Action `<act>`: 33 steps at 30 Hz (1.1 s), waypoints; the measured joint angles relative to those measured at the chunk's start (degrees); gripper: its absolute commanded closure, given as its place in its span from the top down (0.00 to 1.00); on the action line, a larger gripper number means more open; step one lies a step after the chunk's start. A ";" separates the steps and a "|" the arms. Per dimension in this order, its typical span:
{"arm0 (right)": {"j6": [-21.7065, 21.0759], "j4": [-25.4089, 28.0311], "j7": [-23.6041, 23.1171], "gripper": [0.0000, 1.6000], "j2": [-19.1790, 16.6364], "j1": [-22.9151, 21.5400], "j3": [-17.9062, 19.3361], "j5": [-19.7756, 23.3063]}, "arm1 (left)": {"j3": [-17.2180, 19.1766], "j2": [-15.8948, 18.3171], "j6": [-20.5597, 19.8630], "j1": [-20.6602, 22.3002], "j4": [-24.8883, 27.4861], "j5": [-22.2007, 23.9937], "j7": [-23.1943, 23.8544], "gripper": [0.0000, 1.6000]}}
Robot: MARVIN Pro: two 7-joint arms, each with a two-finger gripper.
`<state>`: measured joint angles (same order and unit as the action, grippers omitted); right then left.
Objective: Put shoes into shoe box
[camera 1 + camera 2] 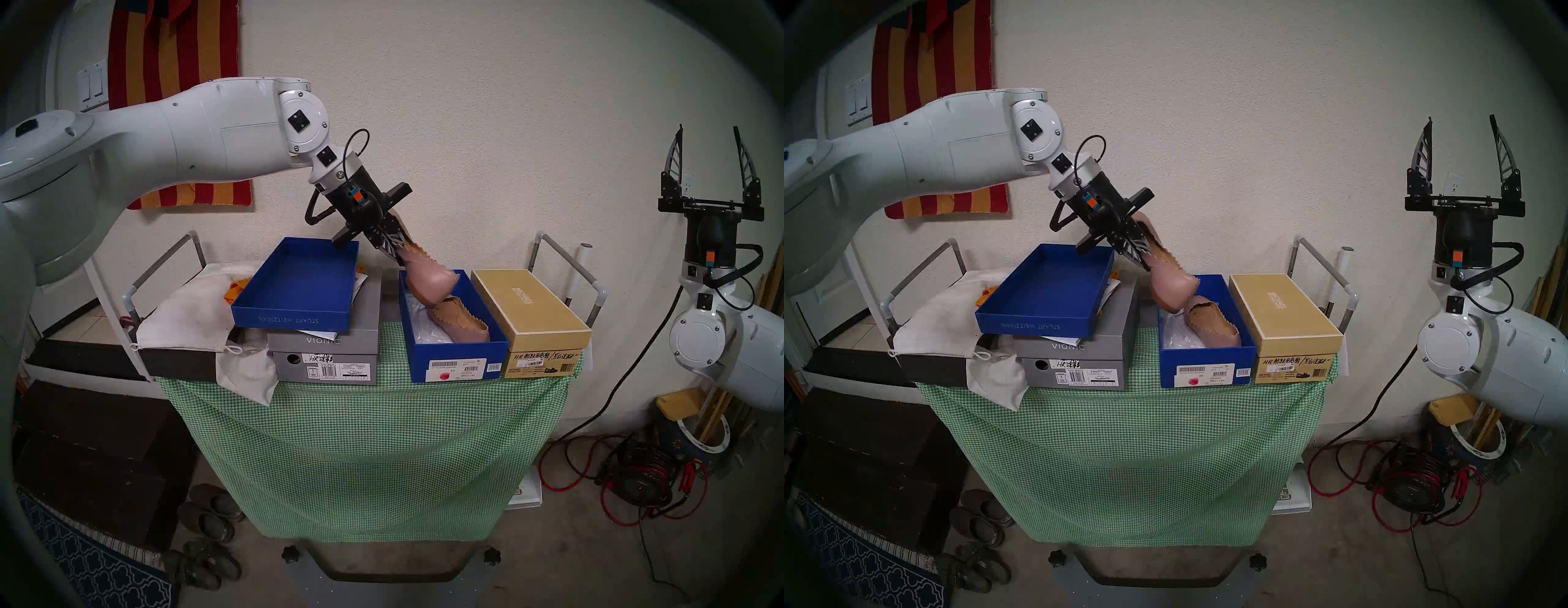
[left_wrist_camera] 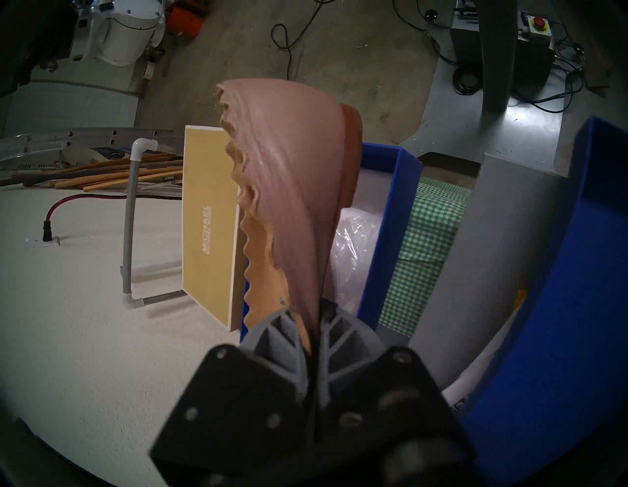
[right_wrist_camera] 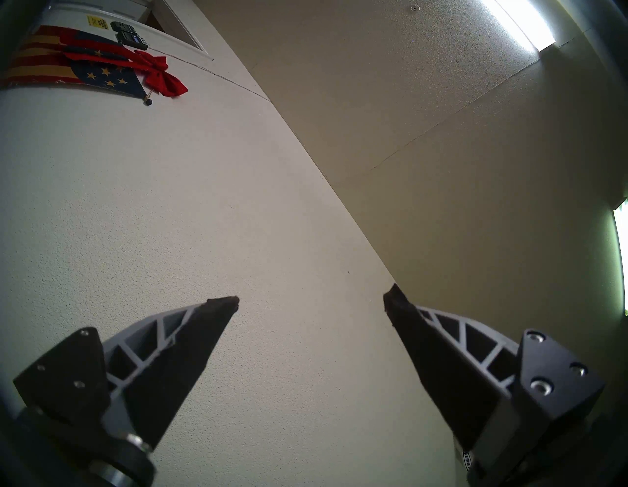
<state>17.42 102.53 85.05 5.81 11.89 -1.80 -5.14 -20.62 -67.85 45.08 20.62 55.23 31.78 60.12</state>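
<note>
1 shoe (image 1: pixel 460 325) lies in box (image 1: pixel 458 354). Left fingers (image 1: pixel 392 244) grasping 2nd shoe (image 1: pixel 428 280), toe-down over box's far end. Right fingers (image 1: pixel 709 163) released, idle.

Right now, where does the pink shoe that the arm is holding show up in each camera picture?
Head left view: held shoe, centre, toe down over the blue box.
Head right view: held shoe, centre.
Left wrist view: fills the middle, pinched by the left gripper.
Right wrist view: not in it.
Shared landmark: tan MICHAEL box.

Right pincer (image 3: pixel 311 301) agape toward bare wall (image 3: pixel 170 204)
</note>
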 measured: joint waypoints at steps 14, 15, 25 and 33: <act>-0.12 0.06 0.00 1.00 -0.01 0.76 0.81 0.13 | -4.96 -7.58 2.59 -2.78 -6.82 3.96 -2.63 0.00; -0.12 0.06 0.00 1.00 -0.01 0.81 0.87 0.14 | -5.56 -7.95 2.82 -3.03 -7.07 4.10 -2.86 0.00; -0.03 0.07 0.00 1.00 -0.01 1.35 1.43 0.17 | -11.21 -11.25 5.45 -4.71 -9.21 5.77 -5.55 0.00; 0.10 0.04 0.00 1.00 -0.02 1.83 2.00 0.18 | -15.14 -13.49 8.01 -5.09 -11.85 7.48 -8.13 0.00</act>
<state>17.53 102.57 85.05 5.79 13.72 0.19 -4.96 -35.76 -81.34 53.09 15.53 43.38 39.26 51.99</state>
